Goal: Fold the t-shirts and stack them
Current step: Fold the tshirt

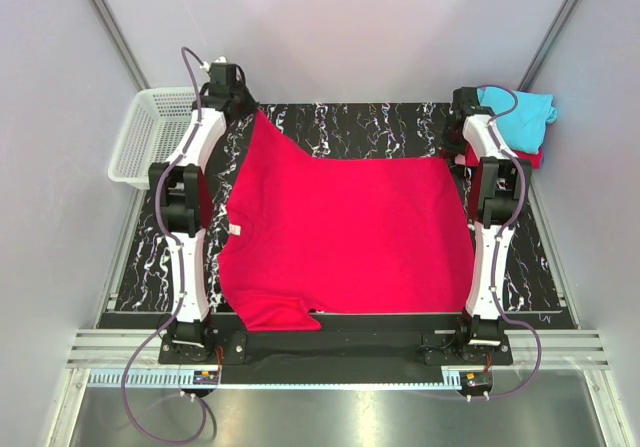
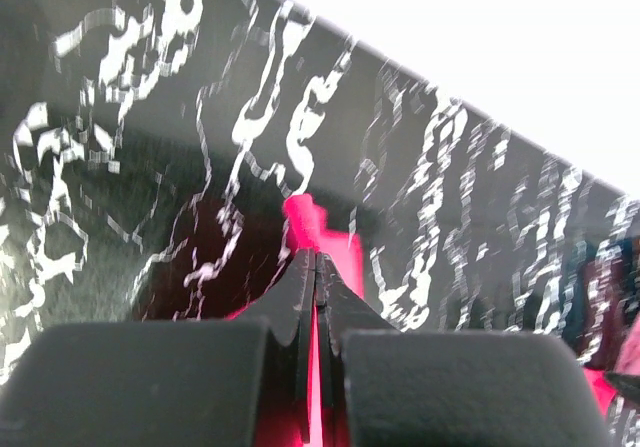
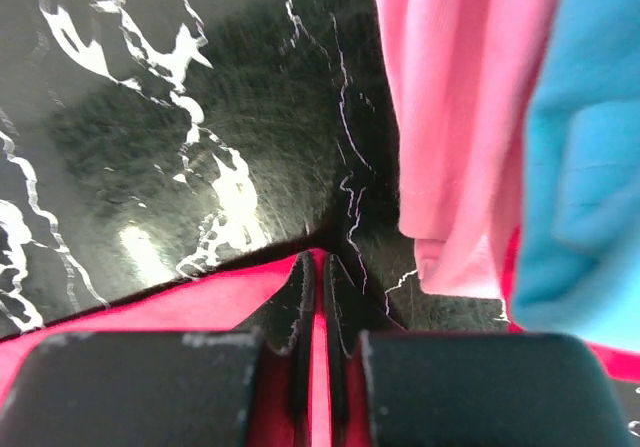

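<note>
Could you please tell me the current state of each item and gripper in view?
crimson t-shirt: unfolded, spread on the table, two far corners pinched.
left gripper: shut on crimson t-shirt.
right gripper: shut on crimson t-shirt.
pink t-shirt: folded, at the far right corner.
turquoise t-shirt: folded, lying on top of pink t-shirt.
white basket: upright, nothing visible inside.

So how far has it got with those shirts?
Some looks done: a folded pile, turquoise on top, sits at the far right corner. In hand: the red shirt lies spread out, with the left pincer and right pincer each shut on a far corner. Left: folding it and stacking it.
</note>
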`<action>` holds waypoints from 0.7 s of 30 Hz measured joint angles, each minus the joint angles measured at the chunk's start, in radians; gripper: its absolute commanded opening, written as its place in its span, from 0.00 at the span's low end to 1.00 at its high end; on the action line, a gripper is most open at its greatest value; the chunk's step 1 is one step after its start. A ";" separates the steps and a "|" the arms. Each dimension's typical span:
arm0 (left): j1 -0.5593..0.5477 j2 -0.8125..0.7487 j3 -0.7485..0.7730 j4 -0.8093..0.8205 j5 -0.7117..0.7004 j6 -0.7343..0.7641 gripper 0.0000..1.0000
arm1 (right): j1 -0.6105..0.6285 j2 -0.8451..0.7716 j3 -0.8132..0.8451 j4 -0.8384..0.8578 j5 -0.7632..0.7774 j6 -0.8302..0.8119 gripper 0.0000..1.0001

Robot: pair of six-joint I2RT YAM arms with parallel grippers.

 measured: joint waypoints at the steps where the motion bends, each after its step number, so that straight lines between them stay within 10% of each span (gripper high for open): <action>1: 0.003 0.001 0.020 -0.002 0.002 0.001 0.00 | 0.000 0.000 0.010 -0.007 0.001 -0.001 0.00; 21: 0.022 0.084 0.110 0.118 0.083 0.013 0.00 | 0.000 0.010 0.244 -0.068 0.011 -0.019 0.00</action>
